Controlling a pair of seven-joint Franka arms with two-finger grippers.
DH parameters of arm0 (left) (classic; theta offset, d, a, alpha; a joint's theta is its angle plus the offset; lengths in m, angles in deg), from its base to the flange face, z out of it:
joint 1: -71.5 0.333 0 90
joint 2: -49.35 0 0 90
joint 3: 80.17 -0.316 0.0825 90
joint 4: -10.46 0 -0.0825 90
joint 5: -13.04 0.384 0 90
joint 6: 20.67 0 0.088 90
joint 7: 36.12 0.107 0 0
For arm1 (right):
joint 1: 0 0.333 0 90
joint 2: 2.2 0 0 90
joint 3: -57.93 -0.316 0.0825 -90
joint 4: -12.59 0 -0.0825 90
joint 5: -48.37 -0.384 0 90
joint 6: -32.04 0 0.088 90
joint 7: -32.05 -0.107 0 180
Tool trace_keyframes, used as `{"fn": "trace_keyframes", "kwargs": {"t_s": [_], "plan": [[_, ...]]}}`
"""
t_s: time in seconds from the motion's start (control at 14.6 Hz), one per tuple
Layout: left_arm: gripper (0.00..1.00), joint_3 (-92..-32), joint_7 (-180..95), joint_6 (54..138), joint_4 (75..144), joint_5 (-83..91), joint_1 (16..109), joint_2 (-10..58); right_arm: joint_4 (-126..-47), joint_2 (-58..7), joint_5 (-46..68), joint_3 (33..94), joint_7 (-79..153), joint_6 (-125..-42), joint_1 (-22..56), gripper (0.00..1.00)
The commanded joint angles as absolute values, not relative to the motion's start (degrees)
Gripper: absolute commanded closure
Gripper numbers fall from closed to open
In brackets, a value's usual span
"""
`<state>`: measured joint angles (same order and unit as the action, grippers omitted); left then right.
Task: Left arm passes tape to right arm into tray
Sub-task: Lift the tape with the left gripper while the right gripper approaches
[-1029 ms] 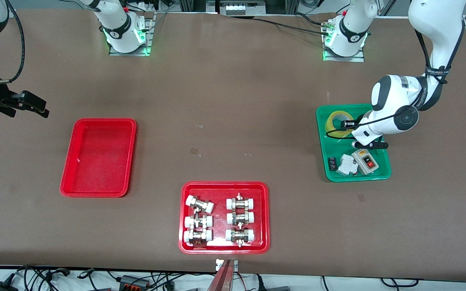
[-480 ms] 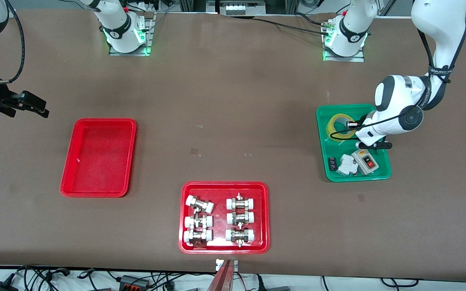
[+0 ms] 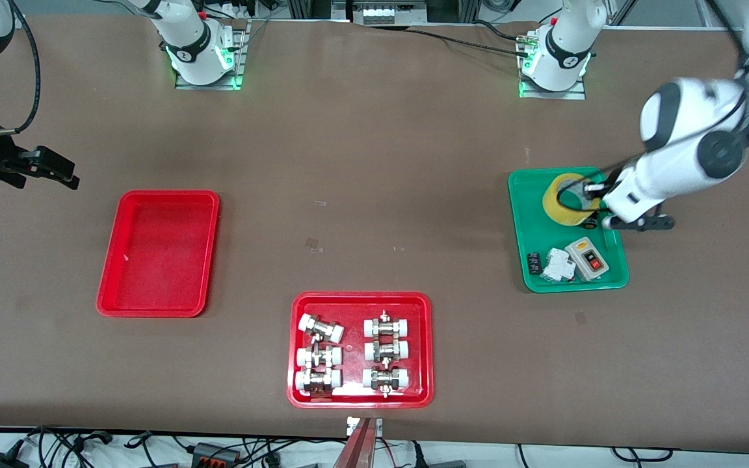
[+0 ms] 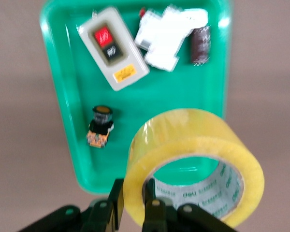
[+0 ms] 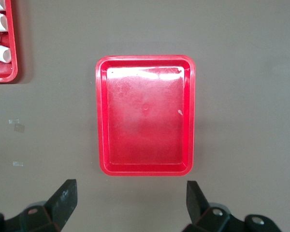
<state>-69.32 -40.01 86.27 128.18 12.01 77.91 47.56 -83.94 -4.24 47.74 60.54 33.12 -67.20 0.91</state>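
The yellow tape (image 3: 560, 207) hangs tilted in my left gripper (image 3: 588, 196), lifted over the green tray (image 3: 530, 224). In the left wrist view the left gripper (image 4: 132, 193) is shut on the wall of the tape (image 4: 193, 145), one finger inside the ring and one outside. The plain red tray (image 3: 160, 253) lies toward the right arm's end of the table. My right gripper (image 3: 56, 169) is open and empty, waiting in the air beside that tray, off its edge farther from the front camera. In the right wrist view the right gripper (image 5: 130, 193) looks down on the tray (image 5: 145, 116).
The green tray (image 4: 159, 96) holds a grey switch box (image 3: 587, 259), white parts (image 3: 558, 265) and a small push button (image 4: 100, 126). A red tray with white-capped fittings (image 3: 360, 299) sits near the front camera, mid table; its corner shows in the right wrist view (image 5: 0, 77).
The left arm has risen and swung toward its own end of the table, lifting the tape off the green tray's floor. The right arm has not moved.
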Motion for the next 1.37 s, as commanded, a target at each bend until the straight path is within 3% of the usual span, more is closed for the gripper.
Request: {"fn": "trace_keyframes", "kwargs": {"t_s": [0.0, 0.21, 0.41, 0.62, 1.1, 1.3], "plan": [[0.99, -62.8, -40.9, 76.2, 114.9, 8.0, 77.9, 48.3, -84.4, -5.3, 47.5, 59.8, 33.0, -67.1, 2.2, 0.0], [0.99, -55.7, -50.1, 74.4, 102.3, 5.6, 77.5, 38.9, -84.4, -7.6, 46.7, 59.8, 32.9, -67.1, 6.7, 0.0], [0.99, -51.1, -58.4, 74.4, 95.7, 5.6, 76.7, 31.9, -84.0, -10.1, 37.3, 59.8, 33.5, -67.4, 7.6, 0.0], [0.99, -50.2, -59.2, 78.5, 94.2, 3.7, 72.9, 26.7, -83.7, -11.9, 31.0, 59.8, 33.8, -68.1, 10.1, 0.0], [0.99, -50.3, -65.1, 103.7, 94.2, 0.3, 64.0, 18.1, -78.1, -20.6, 8.5, 59.8, 41.4, -72.0, 15.5, 0.0], [0.99, -50.2, -67.3, 107.4, 94.2, -2.8, 63.9, 15.2, -77.6, -23.9, 1.6, 59.7, 50.0, -75.2, 16.1, 0.0]]}}
